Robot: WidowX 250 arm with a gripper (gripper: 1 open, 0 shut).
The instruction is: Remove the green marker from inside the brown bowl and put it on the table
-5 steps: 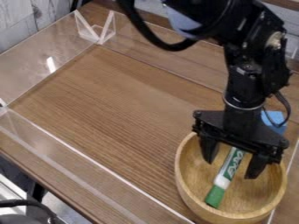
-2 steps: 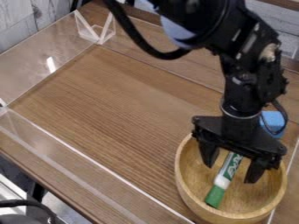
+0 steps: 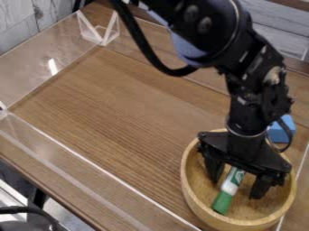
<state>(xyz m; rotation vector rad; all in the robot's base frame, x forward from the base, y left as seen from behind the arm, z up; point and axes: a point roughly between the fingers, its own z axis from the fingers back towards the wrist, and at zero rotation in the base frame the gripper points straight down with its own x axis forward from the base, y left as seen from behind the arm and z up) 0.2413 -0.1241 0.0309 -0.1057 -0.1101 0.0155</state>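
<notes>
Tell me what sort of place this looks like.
Probably a robotics lab test bench: a brown wood-grain table fenced by low clear acrylic walls, with a black robot arm reaching into a tan wooden bowl.

Even soft light, slightly blurry

My arm reaches in from the top of the view, wrist bent so I point straight down.

My gripper (image 3: 243, 177) is at the lower right, black fingers (image 3: 219, 170) spread wide apart, tips aimed downward, one on each side of the gap; nothing is clamped between them.
</notes>
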